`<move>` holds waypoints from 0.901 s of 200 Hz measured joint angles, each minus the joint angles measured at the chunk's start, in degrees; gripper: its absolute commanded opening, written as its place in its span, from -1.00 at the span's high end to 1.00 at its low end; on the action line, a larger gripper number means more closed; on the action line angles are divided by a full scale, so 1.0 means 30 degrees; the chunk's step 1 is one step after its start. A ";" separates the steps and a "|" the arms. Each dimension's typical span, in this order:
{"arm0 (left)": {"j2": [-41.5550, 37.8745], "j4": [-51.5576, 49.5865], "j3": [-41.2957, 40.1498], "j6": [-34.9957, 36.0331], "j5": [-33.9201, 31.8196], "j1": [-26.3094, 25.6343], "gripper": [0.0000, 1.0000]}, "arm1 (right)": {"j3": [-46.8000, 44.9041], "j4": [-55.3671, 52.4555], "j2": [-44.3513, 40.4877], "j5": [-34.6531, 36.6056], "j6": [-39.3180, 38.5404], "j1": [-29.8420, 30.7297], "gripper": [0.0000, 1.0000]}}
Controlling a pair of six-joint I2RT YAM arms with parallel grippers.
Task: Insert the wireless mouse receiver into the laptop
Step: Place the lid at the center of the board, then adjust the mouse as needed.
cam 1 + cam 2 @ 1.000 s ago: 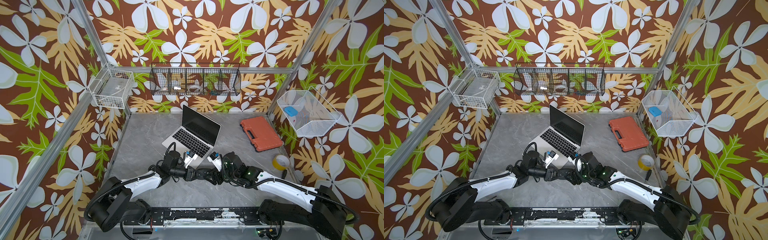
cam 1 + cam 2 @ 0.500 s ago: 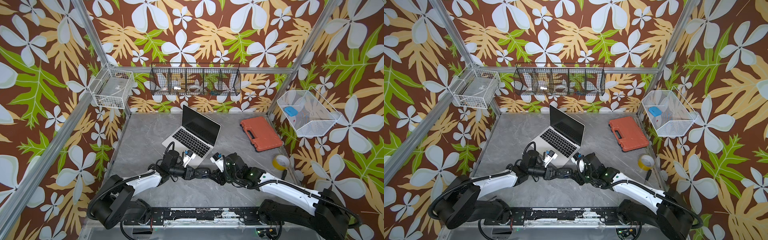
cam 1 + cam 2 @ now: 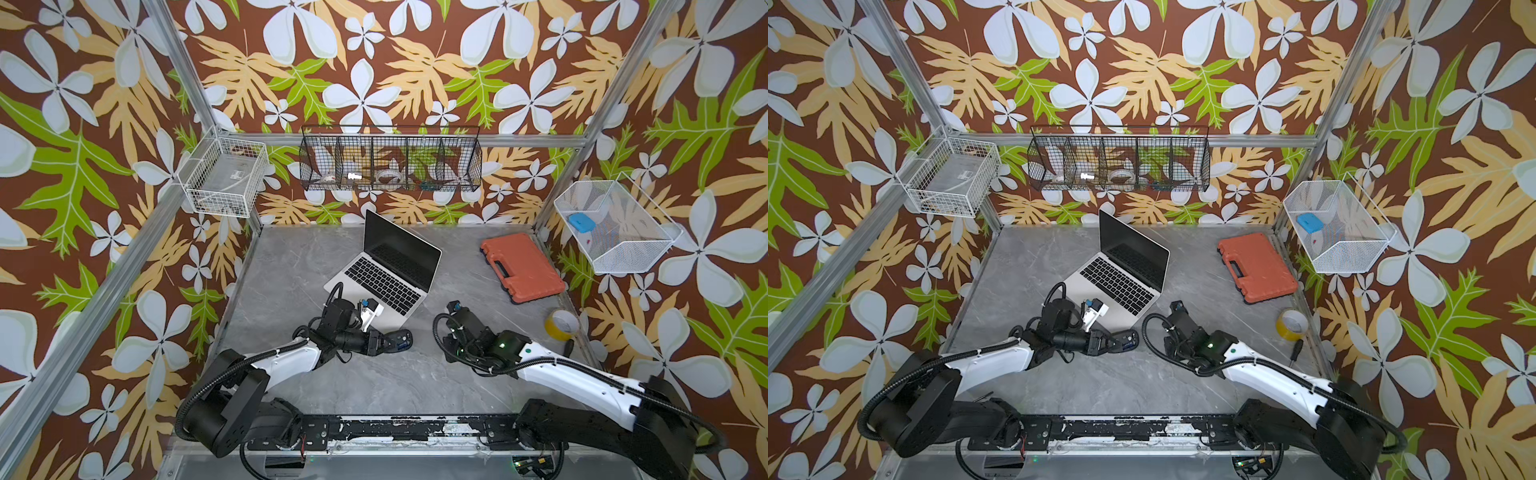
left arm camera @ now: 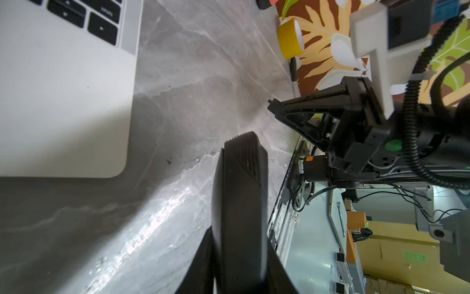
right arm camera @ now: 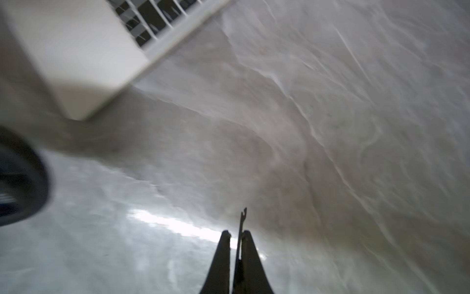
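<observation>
The silver laptop (image 3: 386,282) (image 3: 1117,282) stands open mid-table; its front corner shows in both wrist views (image 4: 63,89) (image 5: 76,63). My left gripper (image 3: 380,341) (image 3: 1106,343) (image 4: 239,267) is shut on the black mouse (image 3: 397,337) (image 3: 1124,338) (image 4: 239,193), held just in front of the laptop. My right gripper (image 3: 451,306) (image 3: 1175,306) (image 5: 235,233) (image 4: 273,107) hovers to the right of the laptop's front corner, apart from the mouse. It is shut on a thin dark piece, most likely the mouse's cover, which sticks out past the fingertips.
An orange case (image 3: 521,266) lies at the back right. Near the right wall are a yellow tape roll (image 3: 561,322) and a small screwdriver (image 3: 1295,351). Wire baskets (image 3: 390,160) hang on the walls. Bare grey table lies between the two arms.
The right gripper closed at the mouse, then drew away to the right with the small piece pinched. The left gripper still holds the mouse in about the same place.
</observation>
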 measured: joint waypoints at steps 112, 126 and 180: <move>-0.0765 -0.2856 0.1100 0.2820 0.1902 -0.0080 1.00 | 0.1785 0.3497 0.1348 -0.9632 -0.6674 -0.0240 -0.77; -0.0903 -0.3060 0.1144 0.3067 0.2623 -0.0153 1.00 | 0.1654 0.4146 0.0940 -1.2123 -0.7453 -0.0838 -0.73; -0.1428 -0.3468 0.1195 0.3781 0.4605 -0.0474 1.00 | 0.1770 0.6149 0.1311 -1.8396 -0.8626 -0.1683 0.25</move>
